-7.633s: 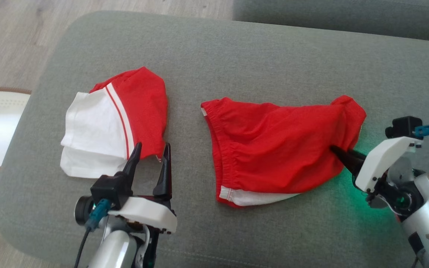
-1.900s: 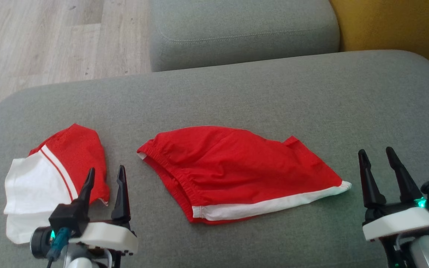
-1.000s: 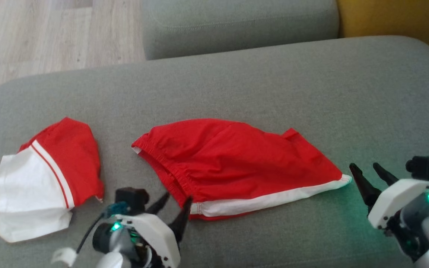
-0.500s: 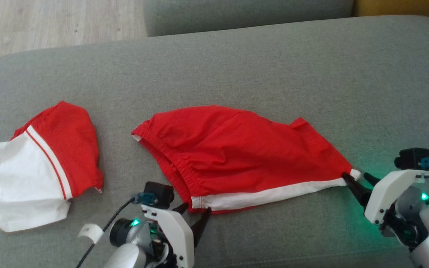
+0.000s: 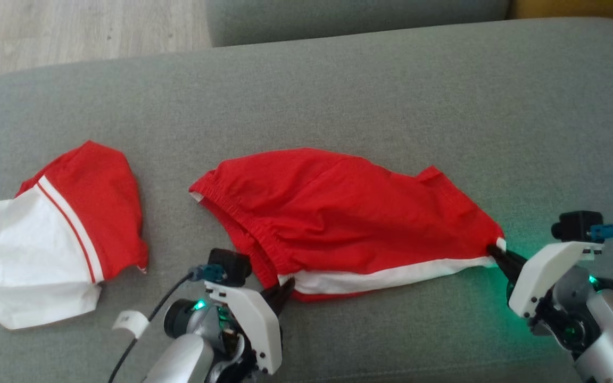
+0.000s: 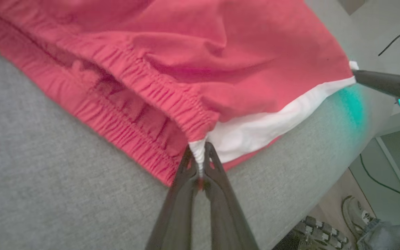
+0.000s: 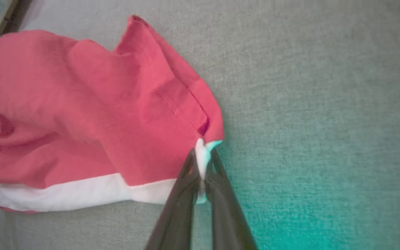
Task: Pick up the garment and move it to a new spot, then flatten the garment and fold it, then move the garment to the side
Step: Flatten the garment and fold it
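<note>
Red shorts (image 5: 338,218) of thin woven cloth, with a white band along the near hem, lie lengthwise on the front part of the grey fabric sofa cushion (image 5: 391,96), close to its near edge. I read this as the flattening step. The shorts are laid out in their spot but are rumpled, the gathered waistband gapes at my left end, and nothing is folded over yet. By my judgement the placing is done, while the smoothing, the fold and the shift to the side are all left.

Nearest me, my left gripper (image 5: 283,290) is closed right down on the left end of the white band, where it meets the waistband. In the left wrist view the fingers (image 6: 219,189) nip a small tuft of white cloth between their tips. My right gripper (image 5: 496,251) is closed just as tightly on the white corner at the right end of the hem. In the right wrist view the fingertips (image 7: 184,194) squeeze that tab. The hem between the two grips runs fairly straight but looks slack to me.

Farther left, well apart from the shorts, a folded garment (image 5: 88,202) in red and white rests on the same sofa cushion. Beyond lie a second cushion (image 5: 359,21) and pale wooden floor (image 5: 72,32).
</note>
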